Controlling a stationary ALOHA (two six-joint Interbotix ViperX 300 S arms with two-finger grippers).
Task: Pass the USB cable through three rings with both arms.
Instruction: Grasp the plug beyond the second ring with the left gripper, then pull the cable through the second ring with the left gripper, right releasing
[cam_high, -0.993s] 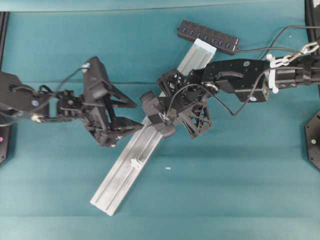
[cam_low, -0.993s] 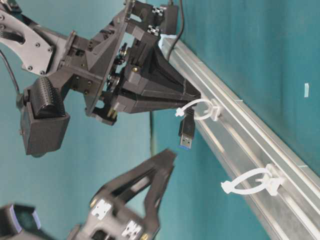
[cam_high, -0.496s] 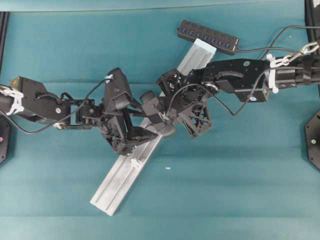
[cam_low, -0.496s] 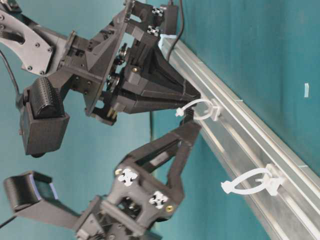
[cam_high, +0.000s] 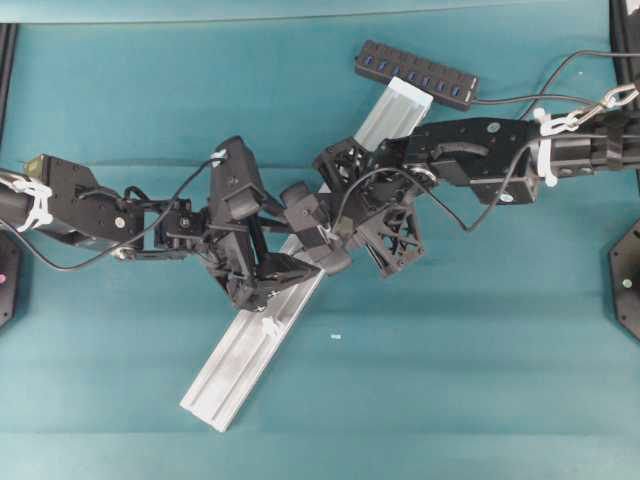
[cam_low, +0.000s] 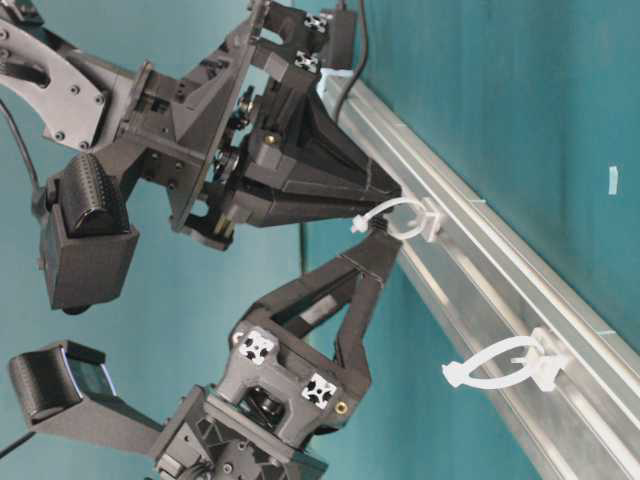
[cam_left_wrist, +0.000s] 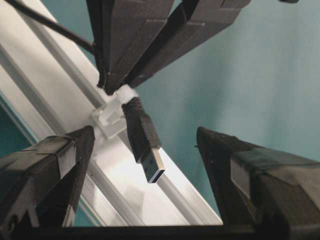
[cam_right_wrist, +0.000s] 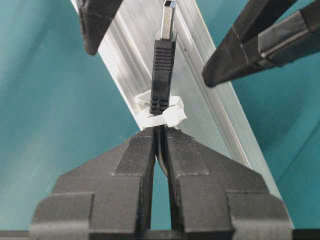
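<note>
The USB cable's plug (cam_right_wrist: 164, 75) sticks out through a white ring (cam_right_wrist: 160, 114) on the silver rail (cam_right_wrist: 200, 100). My right gripper (cam_right_wrist: 160, 131) is shut on the thin dark cable just behind that ring. My left gripper (cam_left_wrist: 145, 142) is open, with one finger (cam_left_wrist: 60, 165) on each side of the plug (cam_left_wrist: 142, 137), neither touching it. In the table-level view the threaded ring (cam_low: 405, 222) sits under the right gripper's tips, and a second, empty ring (cam_low: 505, 362) stands further down the rail. The overhead view shows that empty ring (cam_high: 270, 326) below both grippers.
The black multi-port hub (cam_high: 417, 73) lies at the rail's far end, its cable looping off to the right. The rail (cam_high: 235, 355) runs diagonally across the teal cloth. A small white scrap (cam_high: 335, 337) lies to the right of the rail.
My left arm has swung right from open cloth to the rail, and its open fingers now bracket the plug. The right gripper and the plug have stayed put.
</note>
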